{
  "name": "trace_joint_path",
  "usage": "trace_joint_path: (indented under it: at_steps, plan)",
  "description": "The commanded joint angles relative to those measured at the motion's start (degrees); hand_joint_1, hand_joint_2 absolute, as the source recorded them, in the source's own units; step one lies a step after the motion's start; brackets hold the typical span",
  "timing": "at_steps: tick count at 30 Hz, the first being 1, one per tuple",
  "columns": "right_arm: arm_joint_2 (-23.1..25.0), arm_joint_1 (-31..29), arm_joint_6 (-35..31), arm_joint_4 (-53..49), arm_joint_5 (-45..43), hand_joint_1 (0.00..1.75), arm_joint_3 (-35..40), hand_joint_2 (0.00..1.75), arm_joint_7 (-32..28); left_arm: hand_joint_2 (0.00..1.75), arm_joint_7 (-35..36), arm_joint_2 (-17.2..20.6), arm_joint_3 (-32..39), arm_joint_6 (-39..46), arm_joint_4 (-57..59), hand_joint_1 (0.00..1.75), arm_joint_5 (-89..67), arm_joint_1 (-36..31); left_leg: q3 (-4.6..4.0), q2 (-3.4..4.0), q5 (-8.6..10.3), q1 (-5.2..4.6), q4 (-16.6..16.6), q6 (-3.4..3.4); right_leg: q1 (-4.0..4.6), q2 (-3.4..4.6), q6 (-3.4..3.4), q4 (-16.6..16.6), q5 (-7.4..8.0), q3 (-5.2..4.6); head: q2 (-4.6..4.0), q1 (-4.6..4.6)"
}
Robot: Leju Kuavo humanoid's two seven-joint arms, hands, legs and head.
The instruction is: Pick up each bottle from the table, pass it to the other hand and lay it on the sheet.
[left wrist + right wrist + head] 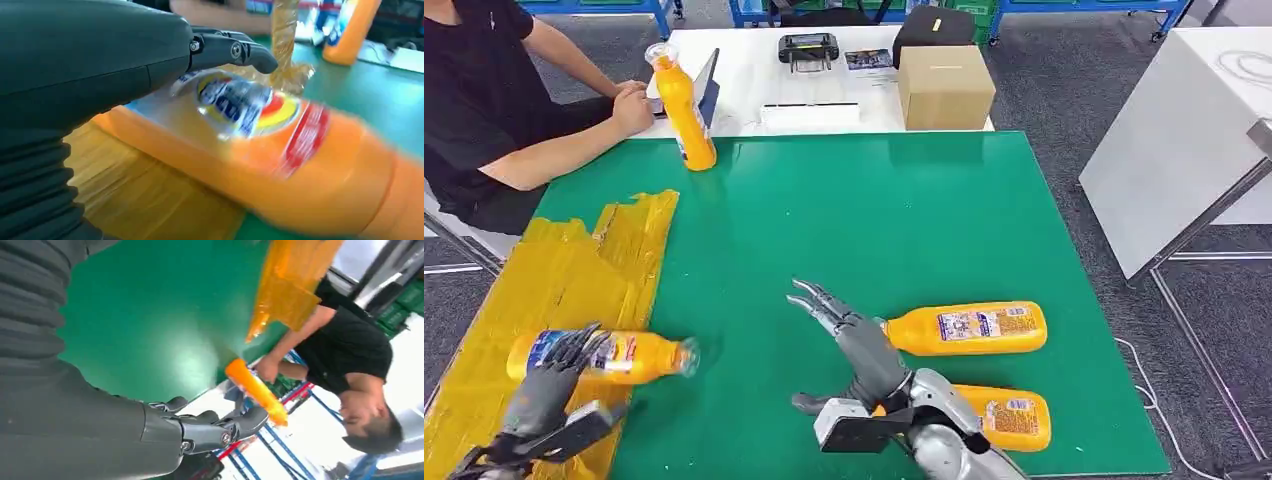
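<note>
A bottle (604, 356) lies on its side, its base end on the yellow sheet (574, 270) and its cap end over the green mat (854, 220). The left hand (554, 375) has its fingers extended over the bottle's label; the left wrist view shows a dark finger (235, 50) above the label. The right hand (854, 345) hovers over the mat with fingers spread, holding nothing. 2 bottles (969, 328) (1009, 415) lie just to its right. 1 bottle (682, 105) stands upright at the mat's far edge, near a seated person (494, 100).
</note>
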Motion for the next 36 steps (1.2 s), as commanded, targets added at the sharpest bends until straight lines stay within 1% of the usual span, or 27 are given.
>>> trace_joint_path:
  at_steps: [1,2,3,5,6,7,8,10,12,17,18,19,20,22,23,27,29,30,32,34,35,36]
  plan:
    - [-13.2,8.9,1.2,-10.9,0.2,0.00,-9.3,1.75,-1.3,0.00,0.4,-2.0,9.0,-7.7,-22.7,0.00,10.7,19.2,-0.04,0.48,-0.17,0.11,0.1,0.02,0.12,0.45,-0.01,0.0,0.03,-0.13,0.00,-0.02]
    - [-13.3,11.6,0.5,-13.1,1.4,0.00,-10.5,1.75,-1.8,0.00,0.4,-3.9,9.4,-5.8,-22.2,0.00,12.4,17.6,-0.09,0.33,-0.15,0.12,0.1,0.04,0.13,0.28,-0.01,-0.1,0.00,-0.13,0.00,0.00]
    - [-13.1,14.5,-1.2,-15.3,3.3,0.00,-11.4,1.75,-2.5,0.00,0.4,-5.8,10.3,-6.8,-21.2,0.00,15.3,15.4,-0.06,0.05,-0.06,0.07,0.1,0.04,0.07,-0.01,0.00,-0.1,-0.02,-0.21,0.00,0.02]
    - [-13.0,18.9,-2.4,-18.4,5.5,0.00,-12.3,1.75,-2.5,0.00,0.4,-7.0,9.5,-6.6,-20.4,0.00,19.4,13.0,-0.03,-0.32,-0.01,0.09,0.0,0.05,0.08,-0.37,0.00,-0.2,-0.07,-0.31,0.00,0.00]
    - [-13.3,20.1,-2.8,-19.5,5.7,0.00,-12.3,1.75,-2.5,0.00,0.4,-7.3,9.3,-7.4,-20.1,0.00,22.5,12.3,-0.18,-0.29,0.01,0.03,0.1,0.07,0.02,-0.35,0.00,-0.2,-0.08,-0.82,0.00,-0.02]
    - [-13.7,21.1,-3.2,-20.2,5.7,0.00,-12.4,1.75,-2.5,0.00,0.4,-7.6,9.5,-8.2,-20.7,0.00,25.9,12.1,-0.27,-0.42,0.02,0.05,0.1,0.07,0.03,-0.50,-0.02,-0.2,-0.11,-0.91,0.00,0.04]
    - [-14.8,22.4,-4.5,-21.5,6.4,0.00,-12.4,1.75,-2.1,0.00,0.4,-8.3,9.9,-9.8,-21.8,0.00,30.0,11.8,-0.43,-0.66,0.01,0.04,0.1,0.07,0.03,-0.67,0.12,-0.1,-0.22,-0.93,0.00,0.02]
    - [-15.6,23.1,-5.2,-22.3,6.1,0.00,-12.9,1.75,-1.4,0.00,0.4,-9.0,10.6,-10.6,-22.4,0.00,32.0,10.9,-0.49,-0.53,-0.03,0.04,0.1,0.07,0.02,-0.50,0.12,-0.1,-0.19,-0.94,0.00,0.00]
    - [-15.7,22.7,-4.8,-22.0,5.5,0.00,-13.5,1.75,-0.9,0.00,0.4,-9.1,10.6,-10.5,-21.3,0.00,31.6,9.8,-0.53,-0.52,-0.03,0.05,0.1,0.11,0.03,-0.49,0.12,-0.1,-0.18,-0.50,0.00,0.00]
    - [-16.2,23.3,-4.3,-21.5,5.0,0.00,-14.1,1.75,-0.1,0.00,0.4,-9.8,10.9,-11.9,-21.8,0.00,33.4,9.1,-0.50,-0.42,0.01,0.05,0.1,0.10,0.03,-0.40,0.11,-0.1,-0.14,-0.50,0.00,0.00]
    - [-16.8,23.8,-4.3,-21.7,5.0,0.00,-14.1,1.75,-0.1,0.00,0.4,-9.9,11.0,-12.2,-21.9,0.00,33.7,9.0,-0.44,-0.41,-0.04,0.18,0.1,0.08,0.17,-0.37,0.06,-0.2,-0.11,-0.37,0.00,0.02]
    - [-18.0,24.3,-4.0,-22.3,5.1,0.00,-14.0,1.75,0.6,0.00,0.4,-10.4,11.6,-13.7,-22.4,0.00,35.1,8.9,-0.51,-0.42,0.01,0.05,0.1,0.10,0.03,-0.39,0.11,-0.1,-0.13,-0.52,0.00,0.00]
    - [-19.7,25.4,-4.2,-23.2,5.0,0.00,-14.2,1.75,1.6,0.00,0.4,-11.6,13.2,-16.5,-22.4,0.00,37.5,8.2,-0.49,-0.43,0.00,0.06,0.1,0.10,0.03,-0.39,0.11,-0.1,-0.14,-0.50,0.00,-0.02]
    - [-23.3,27.7,-4.5,-25.3,4.6,0.00,-14.7,1.75,3.7,0.00,0.4,-14.6,17.4,-24.5,-22.9,0.00,41.4,6.4,-0.53,-0.48,-0.02,0.10,0.1,0.11,0.07,-0.43,0.11,-0.1,-0.14,-0.50,0.00,0.02]
    - [-24.2,28.3,-4.6,-25.8,4.5,0.00,-15.0,1.75,4.1,0.00,0.4,-15.2,18.2,-25.9,-23.1,0.00,41.7,6.1,-0.53,-0.50,-0.02,0.04,0.1,0.12,0.01,-0.45,0.13,-0.1,-0.17,-0.53,0.00,-0.02]
    - [-24.2,28.3,-4.6,-25.8,4.5,0.00,-15.0,1.75,4.1,0.00,0.4,-15.2,18.2,-25.9,-23.1,0.00,41.7,6.1,-0.52,-0.38,-0.03,0.05,0.1,0.11,-0.01,-0.35,0.11,-0.2,-0.13,-0.50,0.00,0.02]
    - [-26.7,31.1,-5.3,-27.7,4.8,0.00,-15.8,1.75,7.6,0.00,0.4,-18.8,22.1,-32.5,-25.1,0.00,43.3,5.4,-0.51,-0.26,-0.05,0.04,0.1,0.10,-0.01,-0.25,0.12,-0.1,-0.11,-0.53,0.00,-0.02]
    - [-27.2,31.7,-5.4,-27.8,4.8,0.00,-16.1,1.75,8.3,0.00,0.4,-19.3,22.4,-33.0,-25.6,0.00,43.3,5.3,-0.50,-0.25,-0.08,0.06,0.1,0.10,0.01,-0.27,0.11,-0.1,-0.13,-0.50,0.00,-0.02]
    - [-30.1,34.3,-6.2,-28.9,4.8,0.00,-17.2,1.75,11.5,0.00,0.4,-20.7,22.8,-33.5,-26.7,0.00,41.8,5.0,-0.54,-0.38,-0.07,0.07,0.2,0.11,0.02,-0.39,0.13,-0.2,-0.15,-0.51,0.00,-0.02]
    - [-34.2,37.8,-7.3,-30.6,3.9,0.00,-19.0,1.75,14.8,0.00,0.4,-20.9,22.2,-33.0,-26.9,0.00,40.5,5.0,-0.56,-0.49,-0.07,0.01,0.2,0.15,-0.05,-0.50,0.17,-0.1,-0.19,-0.53,0.00,0.00]
    - [-35.7,39.5,-7.9,-31.7,3.4,0.00,-19.8,1.75,16.0,0.00,0.4,-20.8,22.0,-32.3,-26.7,0.00,40.0,4.9,-0.56,-0.39,-0.09,0.08,0.2,0.13,0.02,-0.41,0.15,-0.1,-0.16,-0.51,0.00,-0.02]
    - [-36.7,40.3,-8.1,-32.0,3.2,0.00,-20.3,1.75,16.7,0.00,0.4,-20.6,21.8,-32.1,-26.3,0.00,40.1,4.7,-0.60,-0.44,-0.06,-0.06,0.2,0.15,-0.12,-0.46,0.18,-0.1,-0.19,-0.58,0.00,-0.02]
